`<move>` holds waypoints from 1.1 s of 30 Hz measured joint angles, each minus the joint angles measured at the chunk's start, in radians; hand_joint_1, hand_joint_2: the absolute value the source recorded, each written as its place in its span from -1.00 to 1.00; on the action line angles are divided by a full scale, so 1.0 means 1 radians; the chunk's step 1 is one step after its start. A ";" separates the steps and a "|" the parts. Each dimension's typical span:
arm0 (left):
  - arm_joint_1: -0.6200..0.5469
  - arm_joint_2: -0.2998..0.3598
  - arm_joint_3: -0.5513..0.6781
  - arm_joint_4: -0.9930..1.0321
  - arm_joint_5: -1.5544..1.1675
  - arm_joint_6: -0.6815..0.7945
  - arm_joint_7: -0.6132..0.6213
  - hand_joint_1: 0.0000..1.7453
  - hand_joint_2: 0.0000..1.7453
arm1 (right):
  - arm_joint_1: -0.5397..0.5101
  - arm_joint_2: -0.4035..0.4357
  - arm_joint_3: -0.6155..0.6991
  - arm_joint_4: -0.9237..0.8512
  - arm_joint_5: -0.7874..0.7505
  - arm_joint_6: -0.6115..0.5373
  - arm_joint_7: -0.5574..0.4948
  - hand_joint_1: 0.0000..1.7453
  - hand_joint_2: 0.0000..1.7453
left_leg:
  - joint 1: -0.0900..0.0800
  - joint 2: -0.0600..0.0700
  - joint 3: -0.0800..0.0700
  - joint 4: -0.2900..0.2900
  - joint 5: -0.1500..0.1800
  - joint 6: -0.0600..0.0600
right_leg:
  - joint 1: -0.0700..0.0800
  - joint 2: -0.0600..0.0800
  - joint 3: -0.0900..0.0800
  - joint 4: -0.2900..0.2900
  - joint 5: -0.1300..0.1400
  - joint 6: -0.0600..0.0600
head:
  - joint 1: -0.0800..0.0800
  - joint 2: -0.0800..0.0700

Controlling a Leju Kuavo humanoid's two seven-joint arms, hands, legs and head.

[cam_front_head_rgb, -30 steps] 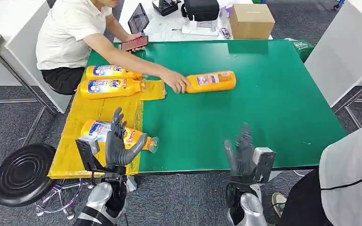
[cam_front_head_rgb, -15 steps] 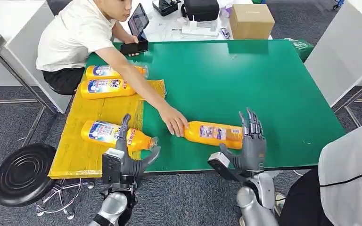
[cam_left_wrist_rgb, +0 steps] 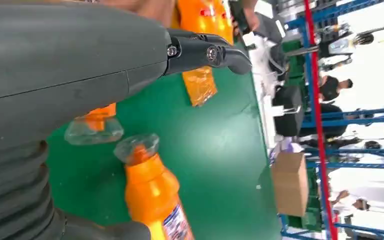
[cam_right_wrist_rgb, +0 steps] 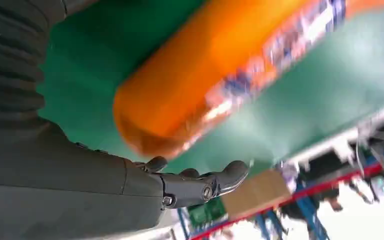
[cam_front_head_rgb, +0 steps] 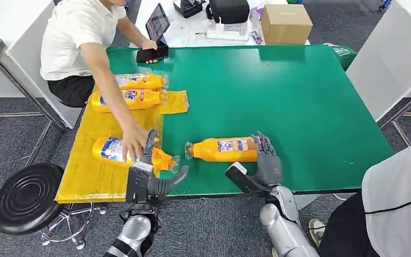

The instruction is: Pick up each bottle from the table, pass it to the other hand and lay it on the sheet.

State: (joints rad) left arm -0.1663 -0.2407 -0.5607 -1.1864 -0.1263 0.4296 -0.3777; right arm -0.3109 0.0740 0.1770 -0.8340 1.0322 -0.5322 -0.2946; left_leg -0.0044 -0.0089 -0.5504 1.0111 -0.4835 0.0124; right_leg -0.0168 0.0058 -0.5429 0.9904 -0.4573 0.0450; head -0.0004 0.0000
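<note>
1. At the far left a round black stool stands on grey carpet, next to the legs of a white desk.
2. A yellow sheet covers the left strip of the green bench and hangs over its near edge.
3. Two orange bottles lie at the far end of the sheet, the farther bottle and the nearer one side by side.
4. A person in a white shirt sits at the far left corner, one hand on a third bottle lying on the near part of the sheet, its cap reaching onto the green.
5. The left hand hovers at the bench's near edge beside that cap, fingers spread and holding nothing.
6. The fourth bottle lies on bare green near the front edge, cap toward the sheet.
7. The right hand is at this bottle's base; its fingers are apart and not closed round it.
8. Beyond the bench a white table carries a cardboard box and a black bag.
</note>
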 measured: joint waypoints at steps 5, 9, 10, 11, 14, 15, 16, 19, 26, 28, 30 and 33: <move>0.000 -0.002 -0.007 0.004 0.002 -0.051 0.048 -1.00 1.00 | -0.029 -0.019 0.068 0.034 0.068 -0.003 0.107 -1.00 1.00 | 0.000 0.000 0.000 0.000 0.000 0.000 | 0.000 0.000 0.000 0.000 0.000 0.000 | 0.000 0.000; 0.000 -0.002 -0.012 0.004 0.000 -0.097 0.081 -1.00 1.00 | -0.038 -0.039 0.121 0.032 0.105 0.021 0.160 -1.00 1.00 | 0.000 0.000 0.000 0.000 0.000 0.000 | 0.000 0.000 0.000 0.000 0.000 0.000 | 0.000 0.000; 0.000 -0.002 -0.015 0.003 0.001 -0.107 0.087 -1.00 1.00 | -0.040 -0.044 0.134 0.028 0.116 0.026 0.174 -1.00 1.00 | 0.000 0.000 0.000 0.000 0.000 0.000 | 0.000 0.000 0.000 0.000 0.000 0.000 | 0.000 0.000; 0.000 -0.002 -0.016 0.003 0.003 -0.116 0.093 -1.00 1.00 | -0.043 -0.050 0.145 0.024 0.129 0.032 0.192 -1.00 1.00 | 0.000 0.000 0.001 0.000 0.000 0.000 | 0.000 0.000 0.000 0.000 0.000 0.000 | 0.000 0.000; 0.000 -0.002 -0.017 0.003 0.018 -0.140 0.108 -1.00 1.00 | -0.048 -0.066 0.175 0.018 0.170 0.031 0.239 -1.00 1.00 | 0.000 0.000 0.000 0.000 0.000 0.001 | 0.000 0.000 0.000 0.000 0.000 0.000 | 0.000 0.000; 0.000 -0.002 -0.017 0.003 0.021 -0.144 0.110 -1.00 1.00 | -0.049 -0.069 0.182 0.017 0.174 0.031 0.243 -1.00 1.00 | 0.000 0.000 0.000 0.000 0.000 0.001 | 0.000 0.000 0.000 0.000 0.000 0.000 | 0.000 0.000; 0.000 -0.003 -0.017 0.003 0.021 -0.145 0.111 -1.00 1.00 | -0.050 -0.073 0.188 0.016 0.177 0.031 0.247 -1.00 1.00 | 0.000 0.000 0.000 0.000 0.000 0.001 | 0.000 0.000 0.000 0.000 0.000 0.000 | 0.000 0.000; 0.000 -0.003 -0.017 0.003 0.028 -0.152 0.116 -1.00 1.00 | -0.051 -0.080 0.201 0.012 0.180 0.031 0.258 -1.00 1.00 | 0.000 0.000 0.000 0.000 0.000 0.001 | 0.000 0.000 0.000 0.000 0.000 0.000 | 0.000 0.000; 0.001 -0.003 -0.017 0.002 0.055 -0.177 0.132 -1.00 1.00 | -0.054 -0.091 0.214 -0.012 0.191 0.042 0.278 -1.00 1.00 | 0.000 0.000 0.000 0.000 0.000 0.001 | 0.000 0.000 0.000 0.000 0.000 0.000 | 0.000 0.000; 0.001 -0.003 -0.017 0.002 0.060 -0.181 0.133 -1.00 1.00 | -0.055 -0.092 0.214 -0.014 0.189 0.045 0.279 -1.00 1.00 | 0.000 0.000 0.000 0.000 0.000 0.001 | 0.000 0.000 0.000 0.000 0.000 0.000 | 0.000 0.000; 0.001 -0.003 -0.017 -0.003 0.063 -0.187 0.135 -1.00 1.00 | -0.057 -0.093 0.215 -0.017 0.188 0.045 0.281 -1.00 1.00 | 0.000 0.000 0.000 0.000 0.000 0.001 | 0.000 0.000 0.000 0.000 0.000 0.000 | 0.000 0.000; 0.002 -0.003 -0.018 -0.010 0.066 -0.198 0.137 -1.00 1.00 | -0.059 -0.098 0.226 -0.026 0.242 0.023 0.319 -1.00 1.00 | 0.000 0.000 0.000 0.000 0.000 0.001 | 0.000 0.000 0.000 0.000 0.000 0.000 | 0.000 0.000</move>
State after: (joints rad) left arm -0.1647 -0.2441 -0.5783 -1.1967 -0.0599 0.2315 -0.2411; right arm -0.3702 -0.0237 0.4032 -0.8602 1.2739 -0.5093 0.0245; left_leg -0.0048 -0.0091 -0.5505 1.0112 -0.4831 0.0129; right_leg -0.0170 0.0057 -0.5426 0.9905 -0.4572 0.0452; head -0.0004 0.0000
